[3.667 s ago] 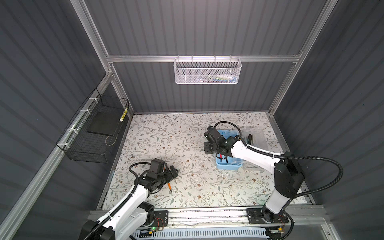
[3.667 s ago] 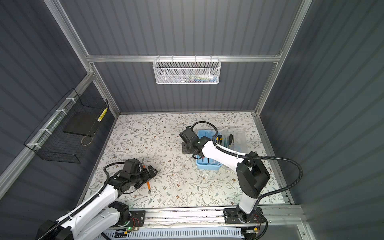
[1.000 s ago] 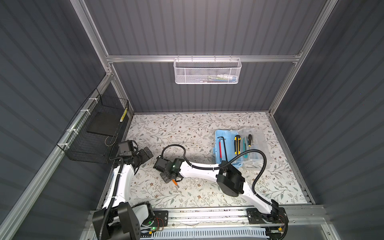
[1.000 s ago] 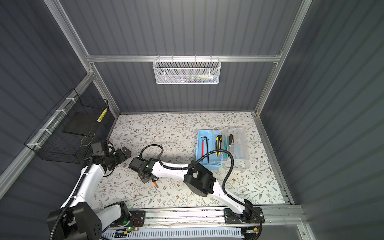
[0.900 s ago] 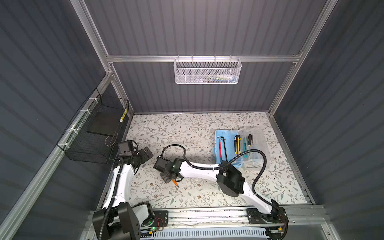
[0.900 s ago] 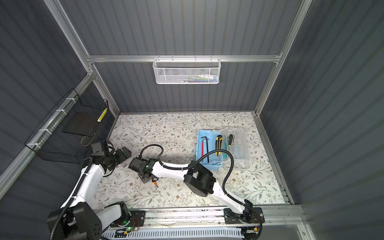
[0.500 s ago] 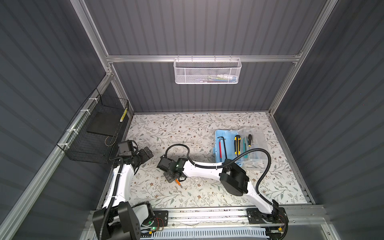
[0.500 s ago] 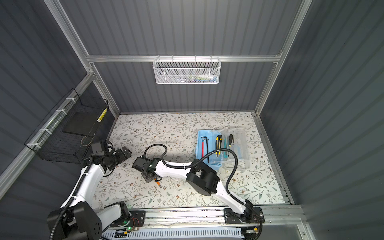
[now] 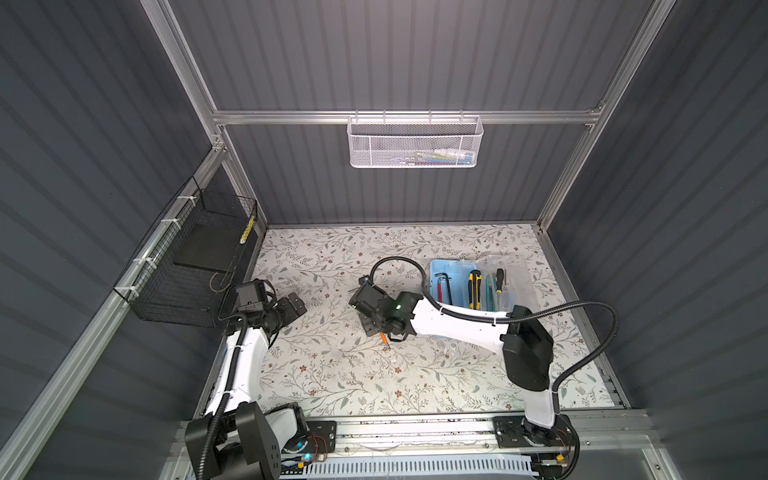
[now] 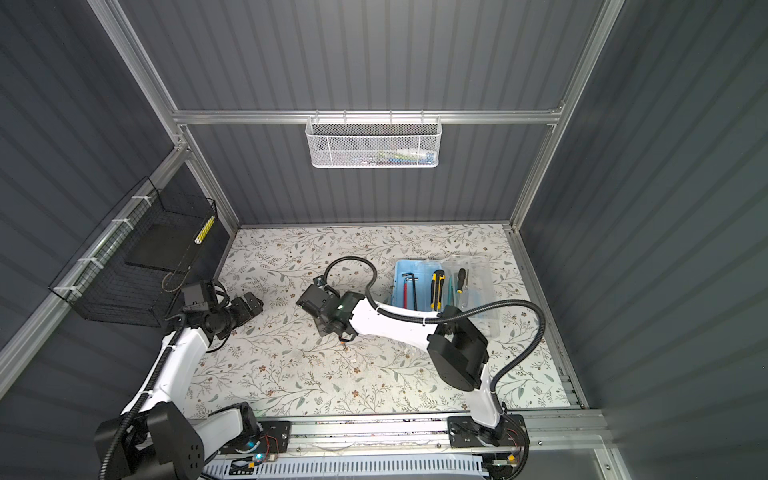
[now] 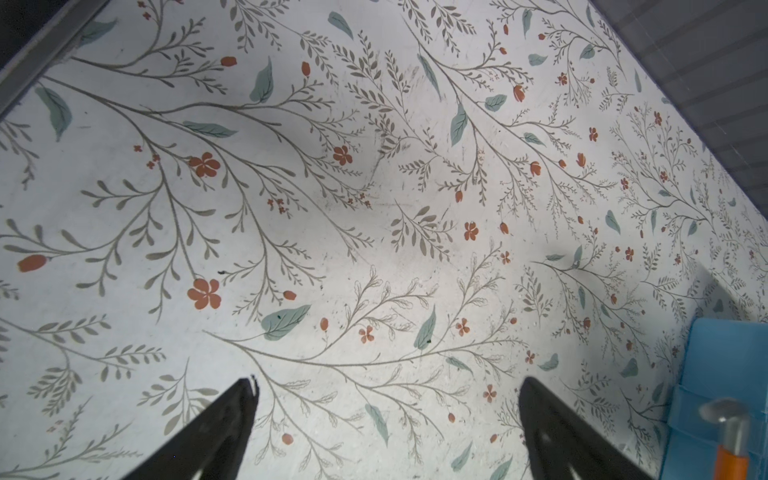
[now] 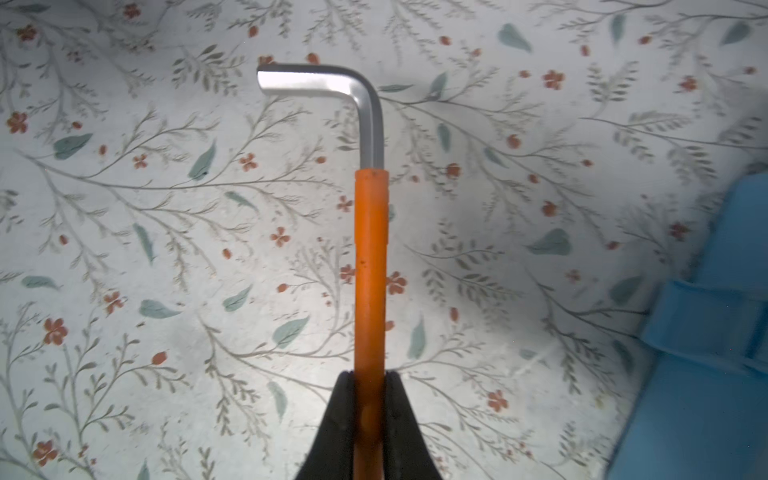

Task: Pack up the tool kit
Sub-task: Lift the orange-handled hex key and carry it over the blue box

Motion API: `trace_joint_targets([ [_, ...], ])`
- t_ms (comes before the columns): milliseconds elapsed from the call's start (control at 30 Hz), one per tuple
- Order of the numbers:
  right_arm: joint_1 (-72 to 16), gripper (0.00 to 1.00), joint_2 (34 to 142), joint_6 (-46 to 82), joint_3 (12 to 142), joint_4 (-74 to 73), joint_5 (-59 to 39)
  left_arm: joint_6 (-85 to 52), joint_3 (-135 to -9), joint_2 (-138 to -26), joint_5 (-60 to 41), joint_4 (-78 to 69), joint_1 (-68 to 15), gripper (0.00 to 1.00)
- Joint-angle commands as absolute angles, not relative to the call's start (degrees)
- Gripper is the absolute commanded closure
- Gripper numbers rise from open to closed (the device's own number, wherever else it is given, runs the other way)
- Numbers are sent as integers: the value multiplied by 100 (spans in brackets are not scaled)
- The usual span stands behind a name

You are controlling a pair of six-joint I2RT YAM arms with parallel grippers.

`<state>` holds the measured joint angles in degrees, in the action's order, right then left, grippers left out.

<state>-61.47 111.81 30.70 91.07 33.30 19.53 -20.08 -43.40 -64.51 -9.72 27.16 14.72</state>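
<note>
The floral counter (image 9: 332, 374) carries the open light-blue tool kit box (image 9: 459, 291) at about two o'clock in both top views, with slim tools (image 9: 473, 286) lying inside. At nine o'clock the left claw (image 9: 294, 305) hangs spread wide over bare counter, gripping nothing. Near the centre, at eight o'clock of the box, the right claw (image 12: 370, 380) pinches the orange sleeve of an L-shaped hex key (image 12: 370, 249).
</note>
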Motion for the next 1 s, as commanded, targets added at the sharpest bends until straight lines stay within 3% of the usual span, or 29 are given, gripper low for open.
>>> trace_joint_targets([
  [0, -5811, 100, 10728, 3309, 8741, 3515, 2387, -2158, -4274, -6465, -935, 2600, 1670, 1],
  [533, -4635, 100, 9032, 3344, 7693, 3844, 2995, -2112, -4032, -6456, -1662, 2065, 1666, 1],
  [967, -3912, 100, 9578, 3120, 7394, 3513, 2892, -2102, -4034, -6593, -2070, 1999, 1668, 1],
])
